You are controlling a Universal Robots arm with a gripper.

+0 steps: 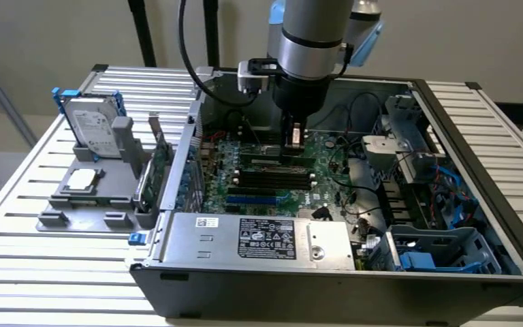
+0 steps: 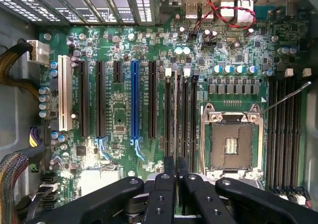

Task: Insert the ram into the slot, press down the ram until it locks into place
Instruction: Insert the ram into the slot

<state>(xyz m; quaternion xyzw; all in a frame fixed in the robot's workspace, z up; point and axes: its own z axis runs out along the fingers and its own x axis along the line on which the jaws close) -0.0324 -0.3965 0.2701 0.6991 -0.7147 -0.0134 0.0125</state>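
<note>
Wrist view, pincer [image 2: 175, 160] closed with fingers [image 2: 166, 184] together, tips over a long black slot [image 2: 179, 114] near the motherboard's [image 2: 119, 110] middle, square silver socket [image 2: 231, 144] just beside.

Gripper [image 2: 175, 163]: two black fingers [image 2: 168, 170] drawn close, only a sliver between the tips. They sit at the near end of a bank of four parallel black sockets on the green motherboard [image 2: 119, 110]. The slot [image 2: 178, 114] in line with the tips reads greyer than its neighbours; whether a stick sits in it cannot be told. Silver CPU socket [image 2: 231, 144] lies just beside this bank, with more black sockets [image 2: 285, 129] beyond. Other side: long blue slot [image 2: 134, 102], white slot [image 2: 63, 92]. Red wires [image 2: 218, 8] at the board's far edge.
</note>
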